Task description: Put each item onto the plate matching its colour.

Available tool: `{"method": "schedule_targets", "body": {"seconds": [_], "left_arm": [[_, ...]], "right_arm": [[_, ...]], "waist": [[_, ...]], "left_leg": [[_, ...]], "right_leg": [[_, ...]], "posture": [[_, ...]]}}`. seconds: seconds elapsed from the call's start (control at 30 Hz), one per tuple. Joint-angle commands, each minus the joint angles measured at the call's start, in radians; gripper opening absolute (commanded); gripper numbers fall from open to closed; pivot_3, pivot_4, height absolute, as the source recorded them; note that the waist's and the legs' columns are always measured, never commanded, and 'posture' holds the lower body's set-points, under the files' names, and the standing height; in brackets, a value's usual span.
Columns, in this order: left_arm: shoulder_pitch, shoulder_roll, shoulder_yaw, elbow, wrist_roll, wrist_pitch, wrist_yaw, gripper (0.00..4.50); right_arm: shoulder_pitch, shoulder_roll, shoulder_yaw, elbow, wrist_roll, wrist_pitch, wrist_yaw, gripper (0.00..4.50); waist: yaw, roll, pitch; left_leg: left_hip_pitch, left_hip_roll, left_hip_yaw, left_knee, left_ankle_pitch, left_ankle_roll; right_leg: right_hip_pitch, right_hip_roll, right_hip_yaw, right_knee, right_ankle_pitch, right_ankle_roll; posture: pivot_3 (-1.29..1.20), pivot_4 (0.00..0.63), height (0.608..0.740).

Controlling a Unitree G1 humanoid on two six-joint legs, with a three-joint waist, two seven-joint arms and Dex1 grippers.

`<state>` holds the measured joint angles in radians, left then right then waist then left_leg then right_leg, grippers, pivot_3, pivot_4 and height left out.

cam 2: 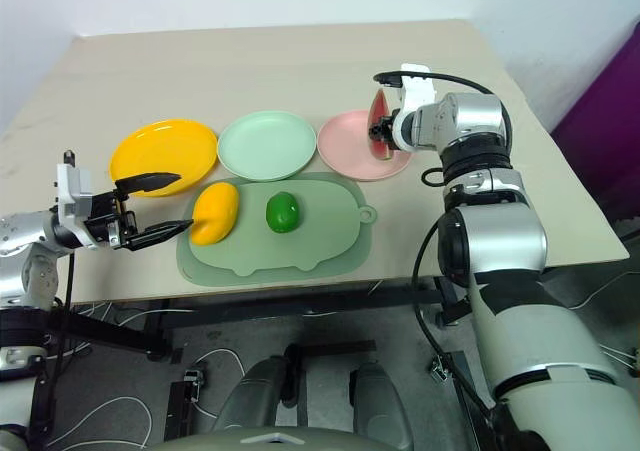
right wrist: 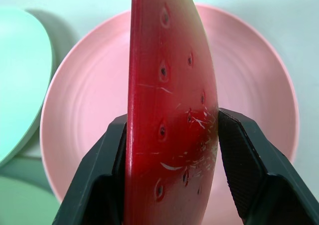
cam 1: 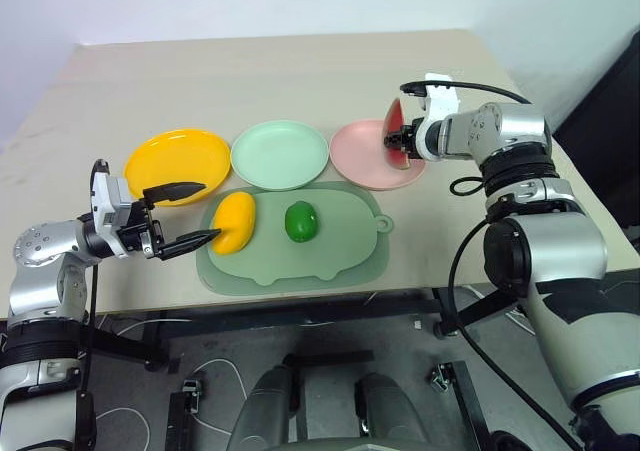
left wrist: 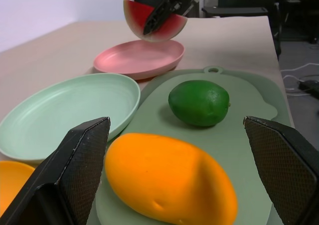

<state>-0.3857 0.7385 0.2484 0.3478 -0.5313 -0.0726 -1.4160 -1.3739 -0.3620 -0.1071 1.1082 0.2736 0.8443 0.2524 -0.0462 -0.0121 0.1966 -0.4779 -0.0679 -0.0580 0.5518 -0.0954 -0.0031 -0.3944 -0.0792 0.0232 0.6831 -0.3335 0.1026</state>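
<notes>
Nearest the head camera, the left claw [cam 1: 192, 214] hovers at the near left edge of the counter [cam 1: 300, 66], its two black fingers spread wide and empty, pointing toward the mango [cam 1: 235, 222]. One fingertip reaches over the near rim of the yellow-orange plate [cam 1: 177, 159]; the other stops just short of the mango, and whether it touches cannot be told. From the left wrist view, the mango lies in the gap framed by the open fingers [left wrist: 77, 170].

Both the mango and the small dark green fruit [cam 1: 301, 221] rest on the pale green lobed mat [cam 1: 300, 261], side by side and apart, the mango to the left. Behind the mat, three plates stand in a row: the yellow-orange one at left, the mint green plate [cam 1: 280, 154] in the middle, and the pink plate [cam 1: 368, 156] at right. The mat's far edge overlaps or meets the near rims of the green and pink plates.

Farther back on the right, the right claw [cam 1: 403, 131] is clamped on the watermelon wedge [cam 1: 396, 129], holding it on edge above the pink plate. In the right wrist view, the black fingers [right wrist: 249, 170] press both flat red faces of the wedge, with the pink plate directly beneath it.
</notes>
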Motion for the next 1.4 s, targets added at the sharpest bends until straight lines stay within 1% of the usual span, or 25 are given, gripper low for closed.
{"method": "schedule_targets", "body": {"seconds": [0.03,0.33,0.63,0.7,0.73,0.87,1.03,1.23,1.4], "left_arm": [[0.006,0.013,0.025,-0.026,-0.009,-0.006,0.002,4.50],[0.007,0.020,0.028,-0.032,-0.009,0.000,0.008,4.50],[0.003,0.024,0.027,-0.032,-0.008,0.001,0.011,4.50],[0.002,0.024,0.027,-0.030,-0.007,0.000,0.010,4.50],[0.002,0.024,0.027,-0.029,-0.007,0.000,0.010,4.50],[0.000,0.023,0.025,-0.029,-0.007,0.001,0.011,4.50],[-0.006,0.021,0.022,-0.026,-0.005,0.000,0.012,4.50],[-0.010,0.019,0.019,-0.022,-0.003,-0.001,0.011,4.50],[-0.018,0.017,0.016,-0.016,-0.002,0.000,0.009,4.50]], "right_arm": [[-0.037,0.018,-0.026,0.052,-0.021,-0.079,0.009,2.22],[-0.014,0.063,-0.059,0.126,-0.047,-0.198,0.015,2.22],[0.009,0.085,-0.067,0.141,-0.075,-0.223,0.017,2.22],[0.013,0.087,-0.069,0.142,-0.078,-0.225,0.016,2.90],[0.015,0.087,-0.071,0.142,-0.080,-0.226,0.016,3.09],[0.014,0.085,-0.073,0.140,-0.084,-0.222,0.019,4.43],[0.000,0.072,-0.068,0.124,-0.092,-0.212,0.051,4.47],[-0.032,0.033,-0.050,0.080,-0.106,-0.163,0.130,4.47],[-0.057,-0.007,-0.039,0.014,-0.101,-0.079,0.193,4.47]], "waist": [[0.000,0.000,0.000],[0.000,0.000,0.000],[0.000,0.000,0.000],[0.000,0.000,0.000],[0.000,0.000,0.000],[0.000,0.000,0.000],[0.000,0.000,0.000],[0.001,0.000,0.000],[0.001,0.000,0.000]], "left_leg": [[0.000,0.000,0.000,0.000,0.000,0.000],[0.000,0.000,0.000,0.000,0.001,-0.001],[0.000,0.000,-0.001,0.000,0.001,-0.002],[0.000,0.000,-0.001,0.000,0.001,-0.002],[0.000,0.000,-0.001,0.000,0.001,-0.002],[0.000,0.000,-0.001,0.000,0.001,-0.002],[0.001,0.000,-0.001,0.000,0.002,-0.002],[0.001,0.000,-0.001,0.000,0.002,-0.002],[0.001,0.000,-0.001,0.000,0.002,-0.002]], "right_leg": [[0.000,0.000,0.000,0.000,0.000,0.000],[0.000,0.001,0.000,0.002,0.000,0.000],[0.000,0.001,0.000,0.002,0.000,0.000],[0.000,0.001,0.000,0.002,0.000,0.000],[0.000,0.001,0.000,0.002,0.000,0.000],[0.000,0.001,0.000,0.003,0.000,0.000],[0.000,0.001,0.000,0.004,0.000,0.000],[0.000,0.001,0.000,0.004,0.000,0.000],[-0.001,0.001,0.000,0.004,0.000,0.000]], "posture": [[0.00,0.150,0.737],[0.00,0.150,0.737],[0.00,0.150,0.737],[0.00,0.150,0.737],[0.00,0.150,0.737],[0.00,0.150,0.737],[0.00,0.150,0.737],[0.00,0.150,0.737],[0.00,0.150,0.737]]}}
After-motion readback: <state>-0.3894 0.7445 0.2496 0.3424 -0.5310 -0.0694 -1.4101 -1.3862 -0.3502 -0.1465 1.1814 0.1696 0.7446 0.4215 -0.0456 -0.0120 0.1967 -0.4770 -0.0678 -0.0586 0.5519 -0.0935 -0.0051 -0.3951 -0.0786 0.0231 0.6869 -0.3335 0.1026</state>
